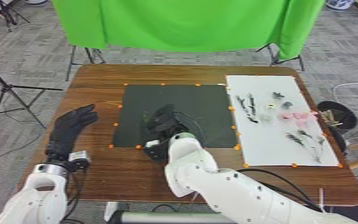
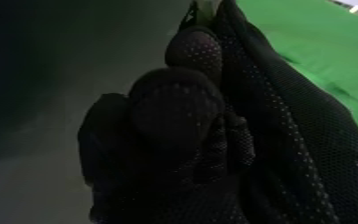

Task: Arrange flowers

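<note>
In the head view, my right hand (image 1: pixel 164 120) is over the middle of the black mat (image 1: pixel 140 95), a thin dark curved line beside it. My left hand (image 1: pixel 71 125) hovers left of the mat, fingers straight. On the white sheet (image 1: pixel 273 157) at the right lie dark twigs (image 1: pixel 252 111), pink blooms (image 1: pixel 300 117), small dark sprigs (image 1: pixel 286 105) and long-stemmed sprigs (image 1: pixel 317 146). The right wrist view has my right hand (image 2: pixel 175 110) with its thumb and fingers together, pinching a small pale green piece (image 2: pixel 207 8) at the tips.
Orange markers (image 1: pixel 139 147) edge the mat and the sheet on the brown table (image 1: pixel 104 175). A dark bin (image 1: pixel 337 115) stands beyond the table's right edge. A green cloth (image 1: pixel 184 22) hangs behind the table, and black cables run beside both arms.
</note>
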